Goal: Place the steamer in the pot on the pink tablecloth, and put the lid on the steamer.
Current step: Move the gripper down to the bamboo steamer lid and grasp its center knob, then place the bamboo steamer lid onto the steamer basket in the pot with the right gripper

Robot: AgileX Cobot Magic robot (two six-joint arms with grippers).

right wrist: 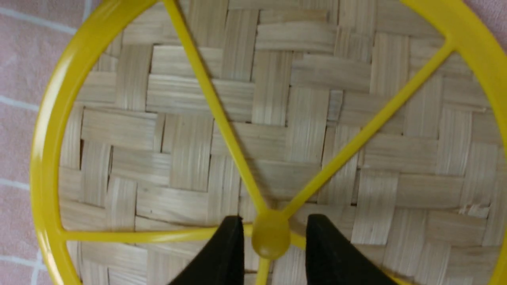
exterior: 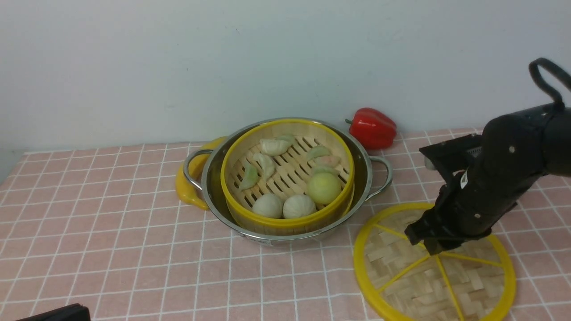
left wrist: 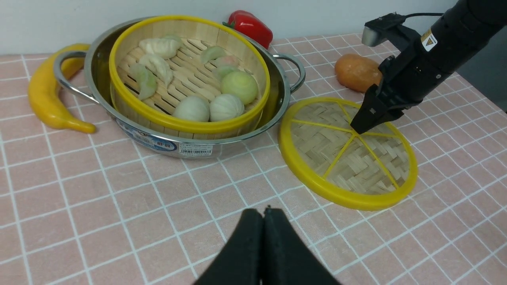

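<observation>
The steamer (exterior: 285, 220), a bamboo basket with yellow rims holding buns and dumplings, sits inside the steel pot (exterior: 382, 174) on the pink tablecloth (exterior: 134, 249). The lid (exterior: 424, 285), a flat woven disc with yellow spokes, lies on the cloth to the right of the pot. My right gripper (exterior: 430, 247) is down on the lid's centre, open, with one finger on each side of the yellow hub (right wrist: 271, 233) and a small gap to each. My left gripper (left wrist: 263, 213) is shut and empty, hovering above the cloth near the front, apart from the pot (left wrist: 158, 140) and the lid (left wrist: 348, 166).
A yellow banana (exterior: 187, 191) lies against the pot's left handle. A red pepper (exterior: 372, 127) sits behind the pot by the wall. An orange-brown lump (left wrist: 356, 71) lies on the cloth behind the lid, near my right arm.
</observation>
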